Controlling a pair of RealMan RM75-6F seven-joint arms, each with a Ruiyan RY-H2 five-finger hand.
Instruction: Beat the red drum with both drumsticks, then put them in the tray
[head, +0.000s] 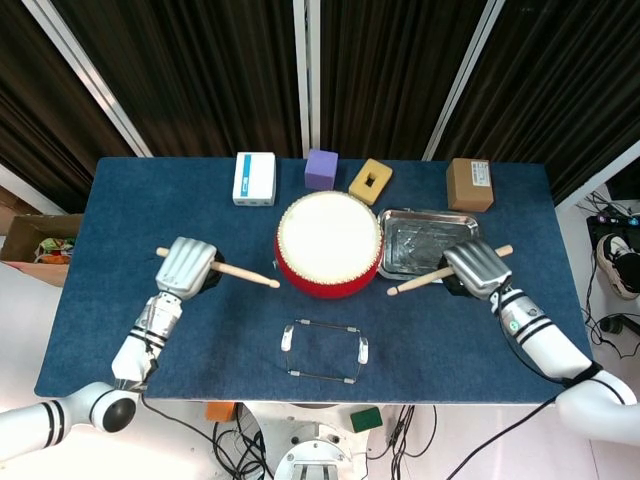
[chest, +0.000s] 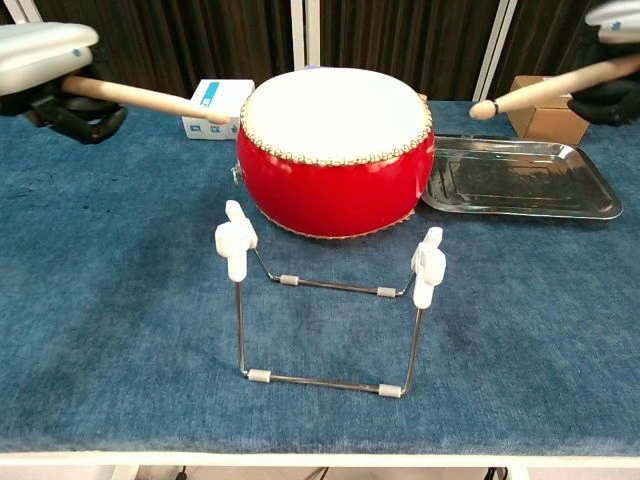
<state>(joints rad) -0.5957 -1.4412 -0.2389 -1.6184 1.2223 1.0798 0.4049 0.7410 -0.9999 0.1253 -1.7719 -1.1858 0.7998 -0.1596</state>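
Red round drum (head: 329, 244) flanked by raised wooden drumsticks.
Left robot hand (head: 186, 267) grips one wooden drumstick (head: 236, 271), right robot hand (head: 476, 268) the other wooden drumstick (head: 432, 277); bring both tips down onto the white skin together.

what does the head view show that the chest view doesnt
Only the head view shows the purple block, the yellow block, the forearms behind both hands, and the floor and cables around the table.

Only the chest view shows the red side of the drum nearly full on and the wire stand standing upright.

Both show the left hand and right hand each holding a drumstick raised beside the drum, the empty metal tray, the white box and the cardboard box.
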